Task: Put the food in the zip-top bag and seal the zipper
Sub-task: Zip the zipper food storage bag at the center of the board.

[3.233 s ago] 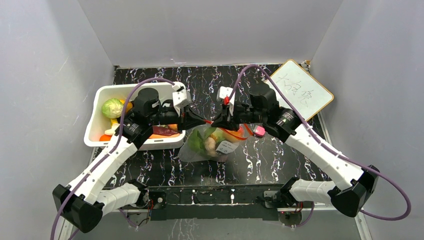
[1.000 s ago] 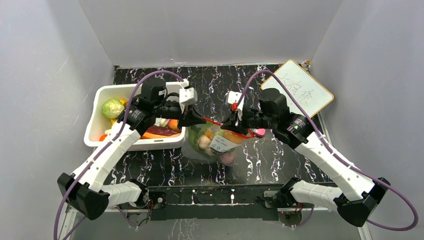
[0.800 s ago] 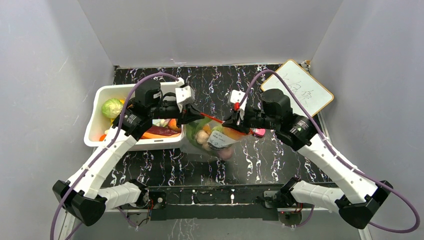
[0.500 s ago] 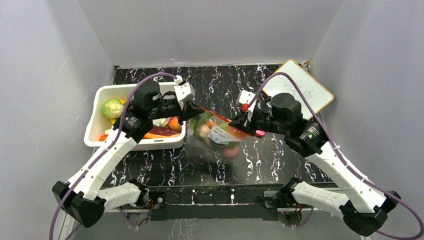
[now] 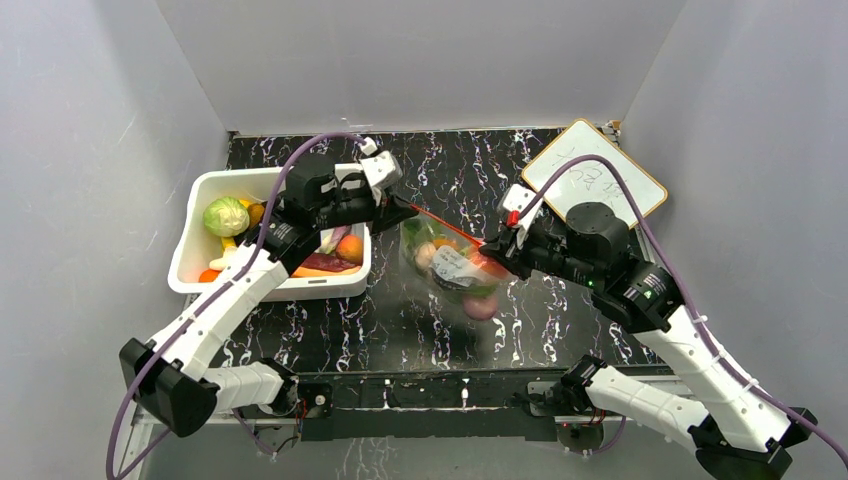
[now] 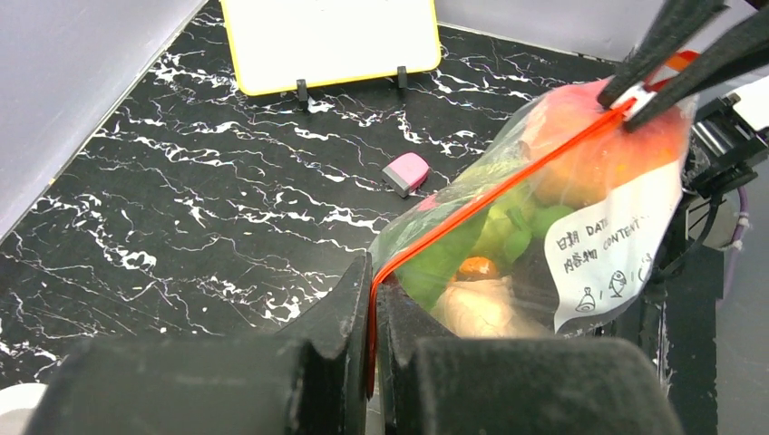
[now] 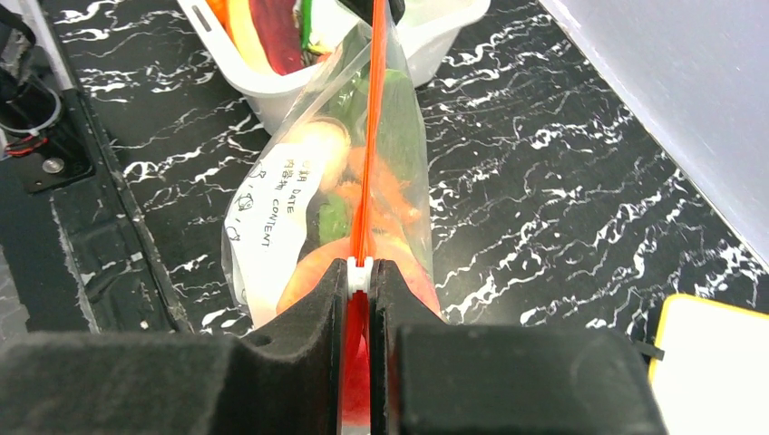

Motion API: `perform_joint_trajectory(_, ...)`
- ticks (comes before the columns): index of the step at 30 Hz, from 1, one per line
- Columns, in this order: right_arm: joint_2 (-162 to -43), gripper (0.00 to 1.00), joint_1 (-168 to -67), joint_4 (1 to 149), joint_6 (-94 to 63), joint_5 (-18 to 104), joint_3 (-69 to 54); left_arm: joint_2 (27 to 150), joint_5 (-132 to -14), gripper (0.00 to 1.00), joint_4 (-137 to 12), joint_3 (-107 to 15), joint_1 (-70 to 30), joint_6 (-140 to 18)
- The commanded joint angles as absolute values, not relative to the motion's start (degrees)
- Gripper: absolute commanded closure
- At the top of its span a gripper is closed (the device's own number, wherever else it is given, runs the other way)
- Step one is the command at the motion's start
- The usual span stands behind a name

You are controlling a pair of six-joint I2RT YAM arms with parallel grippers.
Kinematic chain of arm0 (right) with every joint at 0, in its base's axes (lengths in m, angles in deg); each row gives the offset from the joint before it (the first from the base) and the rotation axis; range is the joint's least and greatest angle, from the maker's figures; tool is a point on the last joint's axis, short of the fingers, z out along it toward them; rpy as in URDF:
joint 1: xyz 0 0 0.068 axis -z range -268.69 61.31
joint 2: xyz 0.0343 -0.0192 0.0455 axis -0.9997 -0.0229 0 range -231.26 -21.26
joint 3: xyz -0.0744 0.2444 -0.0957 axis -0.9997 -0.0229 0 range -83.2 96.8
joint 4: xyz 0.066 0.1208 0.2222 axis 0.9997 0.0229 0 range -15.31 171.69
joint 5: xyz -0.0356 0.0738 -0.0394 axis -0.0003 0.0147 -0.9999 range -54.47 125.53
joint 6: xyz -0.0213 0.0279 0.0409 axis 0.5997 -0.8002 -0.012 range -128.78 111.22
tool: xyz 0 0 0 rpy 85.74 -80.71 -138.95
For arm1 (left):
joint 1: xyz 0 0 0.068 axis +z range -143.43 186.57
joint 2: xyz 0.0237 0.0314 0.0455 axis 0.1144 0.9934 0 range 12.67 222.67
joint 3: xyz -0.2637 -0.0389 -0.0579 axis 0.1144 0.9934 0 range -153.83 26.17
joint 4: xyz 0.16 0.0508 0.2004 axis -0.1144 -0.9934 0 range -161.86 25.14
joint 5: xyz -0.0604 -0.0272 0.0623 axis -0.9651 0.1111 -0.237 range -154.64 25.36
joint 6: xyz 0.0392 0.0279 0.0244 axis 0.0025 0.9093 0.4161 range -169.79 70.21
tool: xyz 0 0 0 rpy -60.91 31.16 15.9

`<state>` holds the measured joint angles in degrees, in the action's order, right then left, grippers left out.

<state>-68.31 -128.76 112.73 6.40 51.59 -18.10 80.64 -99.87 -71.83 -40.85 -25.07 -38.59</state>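
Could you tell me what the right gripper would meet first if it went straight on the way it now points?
Clamped on the zipper, the right gripper points along it. It would likely first meet the left gripper, pinching the far end.

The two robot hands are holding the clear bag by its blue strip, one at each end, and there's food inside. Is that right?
Not quite: the strip is red-orange, not blue, as the left wrist view shows. The rest is right: the left gripper and the right gripper pinch it at opposite ends, and the clear bag has food inside.
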Motion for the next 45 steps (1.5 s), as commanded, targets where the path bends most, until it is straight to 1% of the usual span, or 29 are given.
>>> perform_joint_trajectory(1,-63.2,1.00,-128.3,119.8,5.2,45.8,-16.4,82.2,-87.3,1.00,-69.3,-45.9,-22.4,-39.8)
perform_joint_trajectory(4,-63.2,1.00,-128.4,120.6,4.4,47.0,-15.6,82.2,-85.9,1.00,-67.9,-45.6,-22.3,-40.1)
perform_joint_trajectory(10,-63.1,1.00,-128.4,120.7,4.2,47.4,-16.7,83.5,-87.3,1.00,-66.7,-46.3,-21.1,-40.1)
perform_joint_trajectory(18,-63.7,1.00,-128.4,119.0,4.2,48.5,-16.2,83.1,-94.2,1.00,-65.5,-44.7,-19.5,-40.9)
perform_joint_trajectory(20,-64.9,1.00,-128.4,116.1,4.1,50.5,-16.8,82.5,-101.3,1.00,-64.8,-43.3,-19.5,-39.2)
perform_joint_trajectory(21,-65.5,1.00,-128.4,114.8,4.1,51.8,-17.1,82.4,-107.2,0.93,-64.9,-42.6,-19.5,-38.2)
perform_joint_trajectory(23,-66.9,1.00,-128.4,112.7,4.7,53.2,-17.4,82.6,-118.6,0.68,-65.7,-41.7,-19.4,-37.2)
perform_joint_trajectory(24,-67.7,1.00,-128.4,111.9,5.2,53.8,-17.1,82.7,-122.3,0.60,-65.8,-41.4,-19.5,-37.6)
perform_joint_trajectory(25,-68.5,1.00,-128.4,111.3,5.8,54.4,-16.7,82.6,-125.2,0.53,-65.6,-40.9,-19.4,-37.9)
perform_joint_trajectory(27,-70.3,1.00,-128.4,110.1,7.4,56.0,-16.0,82.6,-129.4,0.38,-66.0,-40.3,-19.5,-37.3)
perform_joint_trajectory(29,-72.6,1.00,-128.4,109.0,8.6,57.3,-15.3,82.5,-133.3,0.33,-67.3,-40.1,-19.5,-33.8)
perform_joint_trajectory(32,-75.3,1.00,-128.4,107.9,10.3,60.3,-14.0,83.2,-135.3,0.32,-68.8,-40.2,-19.8,-30.9)
perform_joint_trajectory(35,-77.2,1.00,-128.4,106.1,10.7,62.0,-13.0,86.2,-136.8,0.32,-76.8,-43.6,-19.8,-26.1)
perform_joint_trajectory(40,-79.7,1.00,-128.4,103.7,11.0,64.6,-12.1,90.5,-138.4,0.38,-84.4,-45.5,-20.8,-21.2)
perform_joint_trajectory(43,-80.7,1.00,-128.4,102.7,10.9,65.6,-11.7,91.4,-137.4,0.41,-86.0,-45.4,-21.4,-19.6)
perform_joint_trajectory(45,-81.3,1.00,-128.4,102.0,10.7,66.2,-11.7,92.7,-137.0,0.45,-86.0,-45.3,-21.7,-19.5)
